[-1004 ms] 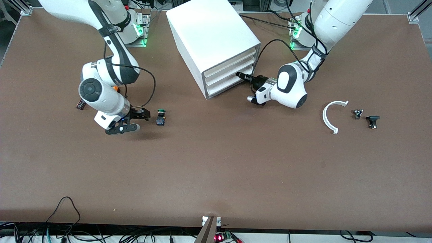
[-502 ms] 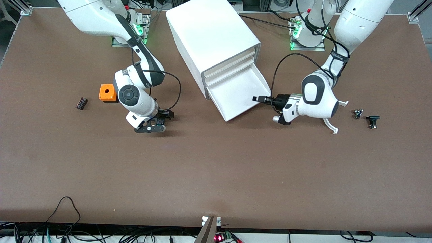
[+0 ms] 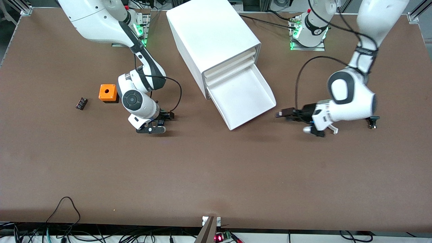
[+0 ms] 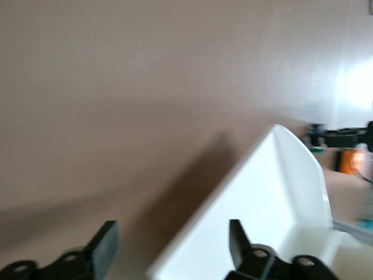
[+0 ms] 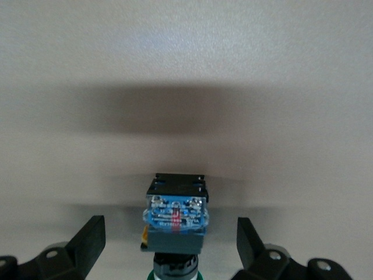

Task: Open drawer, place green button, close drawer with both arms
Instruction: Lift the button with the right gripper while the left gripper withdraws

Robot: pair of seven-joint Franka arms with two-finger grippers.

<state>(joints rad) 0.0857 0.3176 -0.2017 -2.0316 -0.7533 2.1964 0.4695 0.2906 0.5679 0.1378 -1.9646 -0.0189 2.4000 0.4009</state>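
My right gripper (image 3: 164, 118) is low at the table, fingers spread, the green-capped black-and-blue push button (image 5: 175, 219) between them, ungripped. My left gripper (image 3: 283, 114), spread and empty, points slantwise down towards the pulled-out lowest white plastic drawer (image 3: 244, 98) just ahead.

Brown table (image 3: 216, 168): white cabinet (image 3: 211, 37), orange cube (image 3: 107, 92), button (image 5: 173, 219).

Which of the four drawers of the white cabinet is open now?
The lowest drawer is pulled out onto the table, its tray showing. The three upper drawers sit closed inside the cabinet.
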